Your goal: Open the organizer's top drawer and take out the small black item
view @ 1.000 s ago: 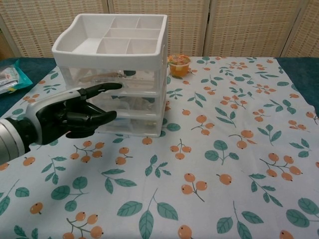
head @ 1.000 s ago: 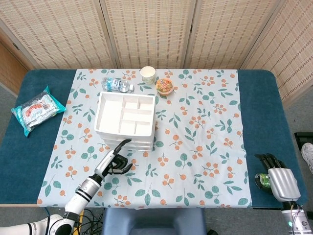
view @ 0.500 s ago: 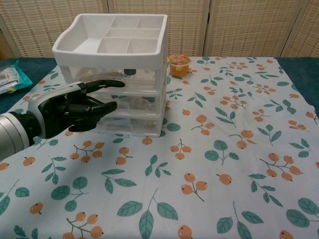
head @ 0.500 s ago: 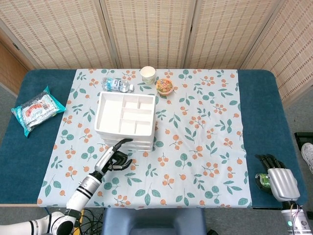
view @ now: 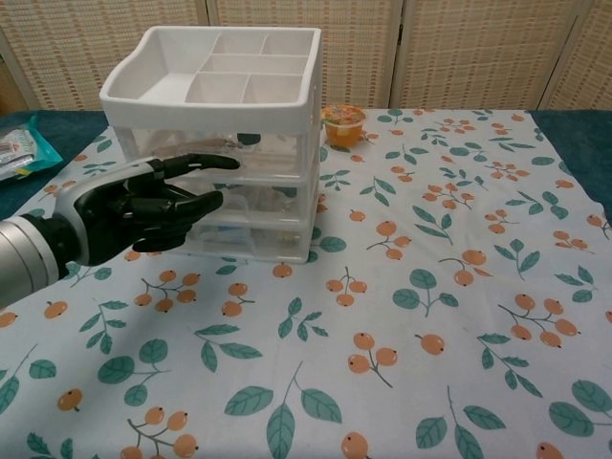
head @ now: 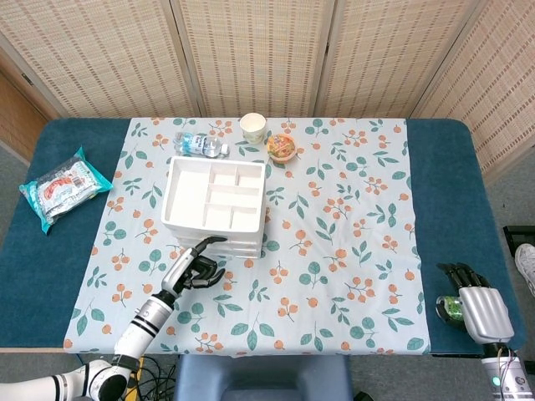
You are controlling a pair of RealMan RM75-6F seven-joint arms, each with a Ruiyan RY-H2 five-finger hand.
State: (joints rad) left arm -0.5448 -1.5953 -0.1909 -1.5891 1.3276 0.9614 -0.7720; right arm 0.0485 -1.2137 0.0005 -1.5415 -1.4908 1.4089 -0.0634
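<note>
Inside the top drawer (view: 225, 151) of the white organizer (view: 215, 134) we see a small dark spot behind the see-through front. That may be the small black item (view: 248, 139), but it is too small and blurry for us to be sure. The drawer looks closed, flush with the two drawers under it. The organizer stands left of the middle in both views, on the tablecloth (head: 334, 209) with leaves and orange berries.

The left hand (view: 143, 206) is at the left of the chest view, right in front of the organizer. One finger (view: 196, 162) points straight out at the top drawer's front. The other fingers are curled in, and we see nothing in them. We cannot tell if the fingertip touches the drawer or stops just short. In the head view the same hand sits just below the organizer, and the drawer fronts show only as thin strips below the organizer's top tray.

The right hand (head: 478, 302) is in the lower right corner of the head view, well apart from the organizer, at the table's edge. Something small and green (head: 451, 309) is beside or under its fingers. We cannot tell if the hand holds it.

Behind the organizer stand a paper cup (head: 252, 127), a lying water bottle (head: 201, 144) and an orange snack cup (head: 282, 148). A snack bag (head: 63, 185) lies at the far left on the blue table (head: 443, 167).
</note>
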